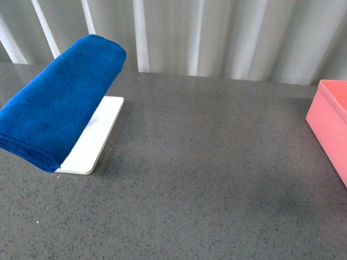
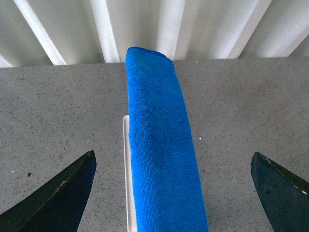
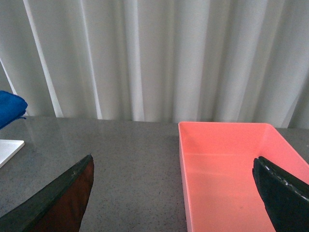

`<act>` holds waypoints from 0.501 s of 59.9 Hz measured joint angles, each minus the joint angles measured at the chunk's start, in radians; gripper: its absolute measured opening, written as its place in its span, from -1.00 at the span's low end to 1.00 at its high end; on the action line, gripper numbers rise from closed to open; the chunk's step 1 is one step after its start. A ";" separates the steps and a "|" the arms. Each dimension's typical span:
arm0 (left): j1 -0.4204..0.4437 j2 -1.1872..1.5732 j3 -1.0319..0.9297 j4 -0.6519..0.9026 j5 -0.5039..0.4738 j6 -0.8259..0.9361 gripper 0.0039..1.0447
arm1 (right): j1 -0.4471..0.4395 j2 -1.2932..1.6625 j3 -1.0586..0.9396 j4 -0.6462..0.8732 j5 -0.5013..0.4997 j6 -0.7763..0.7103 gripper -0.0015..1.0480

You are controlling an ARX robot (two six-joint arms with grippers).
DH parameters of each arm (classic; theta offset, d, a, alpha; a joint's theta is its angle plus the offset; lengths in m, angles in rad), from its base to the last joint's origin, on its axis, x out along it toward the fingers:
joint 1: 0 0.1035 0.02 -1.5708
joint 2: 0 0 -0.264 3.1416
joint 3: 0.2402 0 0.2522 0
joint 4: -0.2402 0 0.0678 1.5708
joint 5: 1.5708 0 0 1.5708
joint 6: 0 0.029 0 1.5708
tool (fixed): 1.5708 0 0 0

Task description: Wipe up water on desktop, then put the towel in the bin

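Facing speckled grey desktop [image 1: 206, 179] with pale curtain [image 1: 227, 32] behind. Seeing blue towel [image 1: 54, 103] at far left, folded into a long thick pad, sitting raised and sloping over white tray [image 1: 95, 141], hiding most of it; not making out its support. Not spotting any water on the surface from these views.

Judging towel as soft, light, plush, floppy: expecting sag and unfolding once lifted, no slip or breakage worry. Suggesting pinching across the narrow width near mid-length, through all layers, rather than grabbing a loose stitched edge.

Seeing left gripper [image 2: 171, 157] hovering over the towel, spread wide, fingers [image 2: 63, 193] straddling it on both sides with clear gaps, touching nothing, carrying nothing. Seeing right gripper [image 3: 172, 158] also spread wide and empty, hanging above the desk near the pink bin [image 3: 222, 140], one finger overlapping it in the wrist view. Noting bin at far right edge, looking empty, well apart from towel.

Reckoning wiping as not yet begun: closing left gripper on towel looking like the first move, needing a descent before the squeeze.
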 joint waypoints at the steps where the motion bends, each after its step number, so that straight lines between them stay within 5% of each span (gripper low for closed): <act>1: -0.002 0.024 0.030 -0.017 -0.003 0.006 0.88 | 0.000 0.000 0.000 0.000 0.000 0.000 0.86; 14: -0.019 0.216 0.234 -0.137 -0.052 0.071 0.88 | 0.000 0.000 0.000 0.000 0.000 0.000 0.86; 30: -0.029 0.313 0.241 -0.068 -0.112 0.143 0.88 | 0.000 0.000 0.000 0.000 0.000 0.000 0.86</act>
